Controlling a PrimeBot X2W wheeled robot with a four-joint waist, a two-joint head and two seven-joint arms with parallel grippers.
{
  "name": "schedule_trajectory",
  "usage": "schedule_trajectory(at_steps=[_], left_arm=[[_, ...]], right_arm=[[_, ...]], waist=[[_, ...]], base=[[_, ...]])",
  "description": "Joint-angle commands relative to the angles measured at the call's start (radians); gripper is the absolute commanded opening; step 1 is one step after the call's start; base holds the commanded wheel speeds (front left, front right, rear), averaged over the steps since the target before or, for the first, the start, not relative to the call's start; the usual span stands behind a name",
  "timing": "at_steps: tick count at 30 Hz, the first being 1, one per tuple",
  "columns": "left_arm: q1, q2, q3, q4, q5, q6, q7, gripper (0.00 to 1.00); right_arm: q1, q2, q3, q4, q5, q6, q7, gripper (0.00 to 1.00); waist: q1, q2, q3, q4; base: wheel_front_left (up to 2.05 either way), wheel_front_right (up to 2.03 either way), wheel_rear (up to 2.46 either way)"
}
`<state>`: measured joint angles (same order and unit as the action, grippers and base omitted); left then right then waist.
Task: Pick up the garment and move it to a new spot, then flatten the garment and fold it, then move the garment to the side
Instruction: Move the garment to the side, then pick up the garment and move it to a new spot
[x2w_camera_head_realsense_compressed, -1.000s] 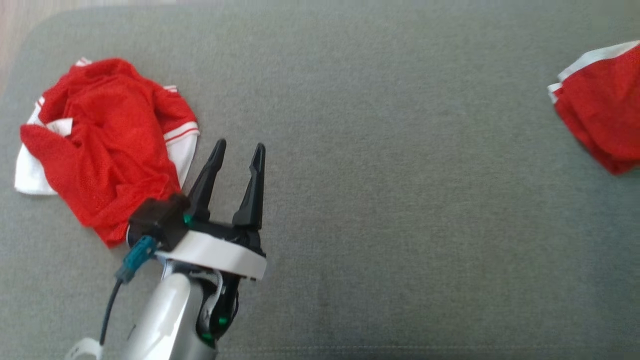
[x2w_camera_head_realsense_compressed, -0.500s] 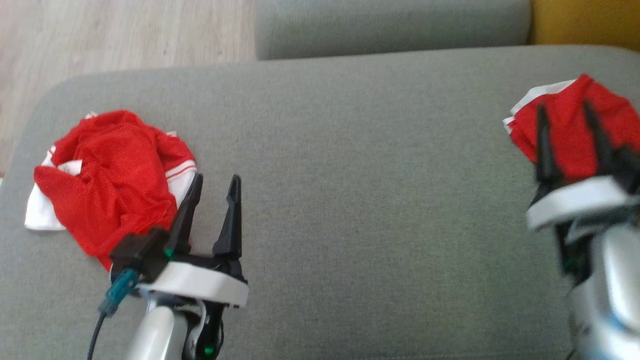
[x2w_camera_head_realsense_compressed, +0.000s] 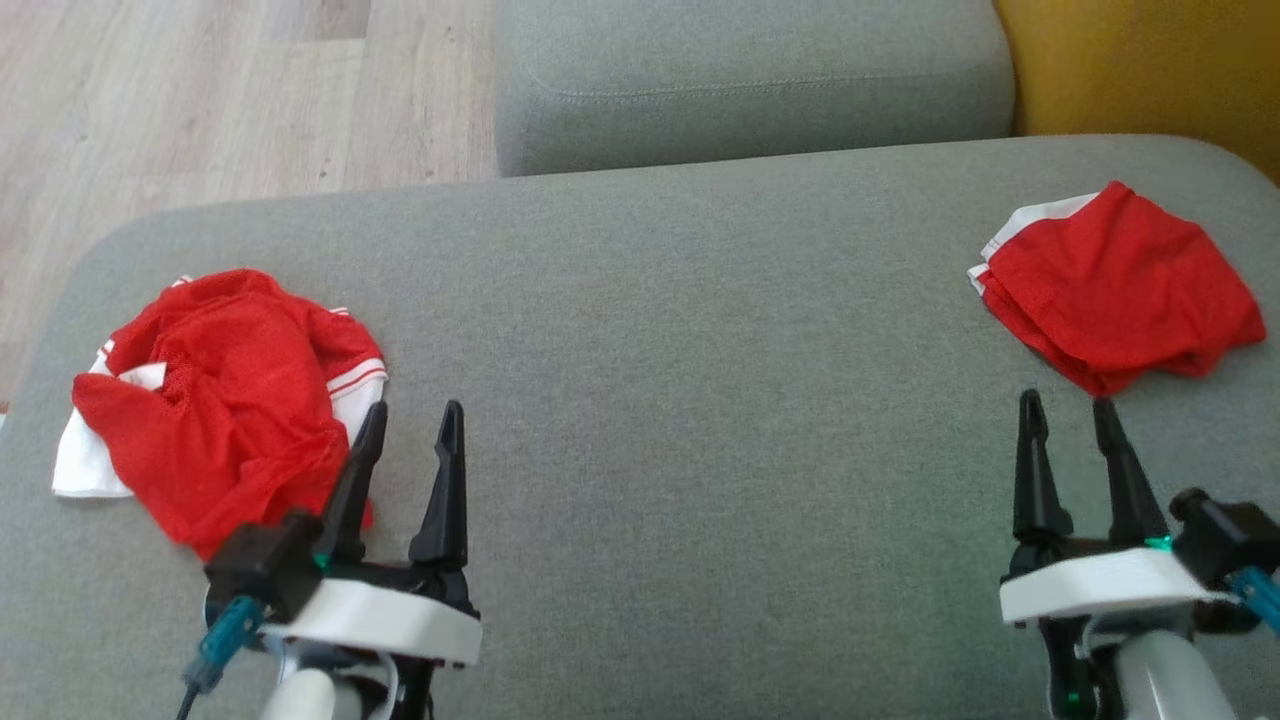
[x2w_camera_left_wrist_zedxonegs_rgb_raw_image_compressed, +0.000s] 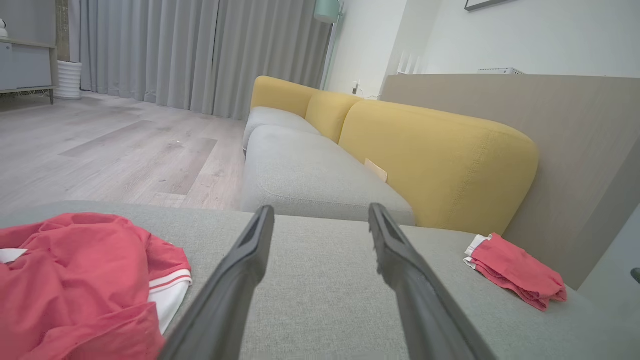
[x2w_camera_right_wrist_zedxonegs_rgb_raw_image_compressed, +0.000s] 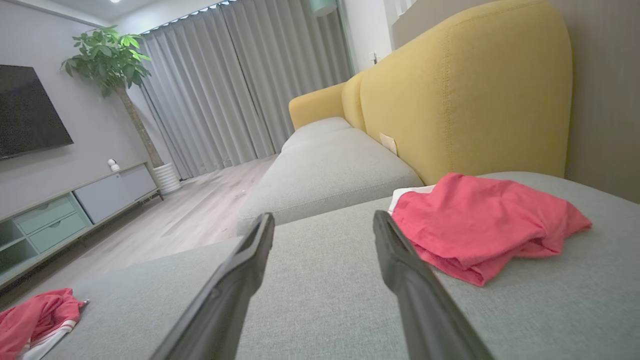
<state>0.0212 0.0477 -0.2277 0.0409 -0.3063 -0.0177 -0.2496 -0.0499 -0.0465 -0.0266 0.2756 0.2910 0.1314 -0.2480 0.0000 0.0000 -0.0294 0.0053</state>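
Grey fabric sofa seat (x2w_camera_head_realsense_compressed: 700, 330), broad, flat. Second grey seat cushion (x2w_camera_head_realsense_compressed: 740, 80) beyond it. Mustard-yellow upholstered backrest (x2w_camera_right_wrist_zedxonegs_rgb_raw_image_compressed: 465, 95). Pale wood-plank floor (x2w_camera_head_realsense_compressed: 200, 100). Grey pleated curtains (x2w_camera_right_wrist_zedxonegs_rgb_raw_image_compressed: 225, 90). Leafy green potted plant (x2w_camera_right_wrist_zedxonegs_rgb_raw_image_compressed: 107, 60) beside wall-mounted black television (x2w_camera_right_wrist_zedxonegs_rgb_raw_image_compressed: 30, 110).

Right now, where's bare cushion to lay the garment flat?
Bare: the wide middle of the grey cushion, between the crumpled red garment at left and the folded red garment at right. Crowded: only those two ends.

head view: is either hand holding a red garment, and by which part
Nothing is held. Left hand open beside the crumpled garment, right hand open just short of the folded garment.
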Motion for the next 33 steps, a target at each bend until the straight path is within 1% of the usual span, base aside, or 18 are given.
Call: schedule_trajectory(at_steps=[1,6,13,33], left_arm=[[-0.024,0.003,0.036,-0.041,0.009,0.0,-0.012,1.0],[-0.008,0.003,0.033,-0.052,0.01,0.005,-0.012,1.0],[-0.01,0.003,0.031,-0.055,0.005,0.009,-0.012,1.0],[-0.015,0.003,0.022,-0.051,0.005,0.014,-0.012,1.0]], right_arm=[[-0.023,-0.004,0.027,-0.03,0.007,-0.001,-0.012,1.0],[0.0,-0.004,0.035,-0.063,-0.006,-0.001,-0.013,1.0],[0.004,-0.004,0.021,-0.088,-0.012,-0.001,-0.014,1.0],[0.009,-0.004,0.033,-0.088,-0.01,-0.001,-0.014,1.0]], waist=[[0.0,0.0,-0.003,-0.002],[0.0,0.0,-0.007,-0.007],[0.0,0.0,-0.004,-0.009],[0.0,0.0,0.002,-0.009]], base=[[0.0,0.0,0.0],[0.0,0.0,0.0],[0.0,0.0,0.0],[0.0,0.0,0.0]])
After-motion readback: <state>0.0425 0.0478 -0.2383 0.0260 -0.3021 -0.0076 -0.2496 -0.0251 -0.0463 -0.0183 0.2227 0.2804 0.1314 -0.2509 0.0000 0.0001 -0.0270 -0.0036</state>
